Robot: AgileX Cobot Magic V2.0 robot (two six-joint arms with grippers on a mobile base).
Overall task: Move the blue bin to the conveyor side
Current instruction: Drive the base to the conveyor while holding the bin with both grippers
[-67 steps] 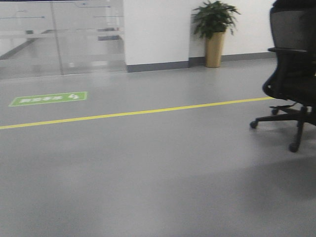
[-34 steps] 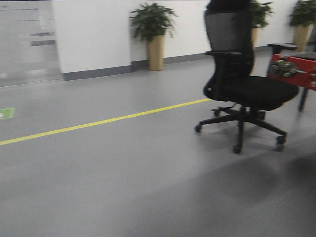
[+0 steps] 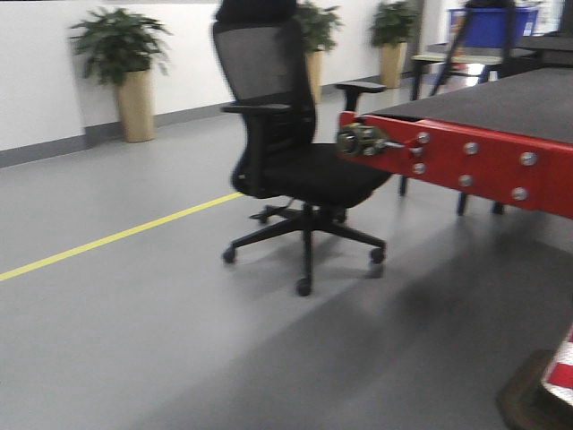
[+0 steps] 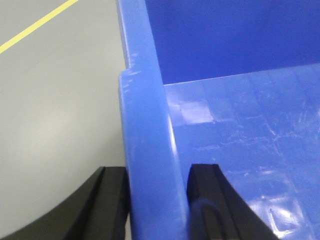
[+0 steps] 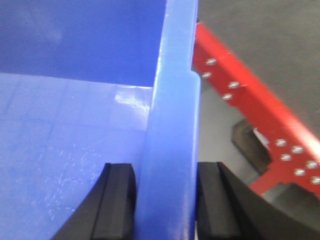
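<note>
Gripping opposite walls is what keeps the large glossy blue plastic rectangular crate (image 4: 147, 145) up off the smooth grey floor (image 4: 55, 100). The left jaws are clamped on its lipped rim, with one black pad (image 4: 114, 200) outside at 7 o'clock in the left wrist view and the other inside at 5 o'clock. The right jaws are closed tight on the opposite rim in the same way, at 6 o'clock in the right wrist view. I judge that a two-sided hold suits a crate this wide, keeping it level between the arms while the base drives. What shows of its scuffed bottom is bare.

Ahead, the wide flat dark grey conveyor belt (image 3: 501, 98) with its bolted red side strip (image 3: 466, 166) fills 2 o'clock. It also passes close at 3 o'clock beside the right arm, so the carry looks nearly over, with the crate not yet set down. A black mesh office chair (image 3: 286, 152) stands at 12 o'clock, just beside the belt's end, and it looks worth a wide berth. A yellow floor line (image 3: 116, 235) runs off to 9 o'clock. Potted plants (image 3: 121, 54) line the white wall at 11 o'clock.
</note>
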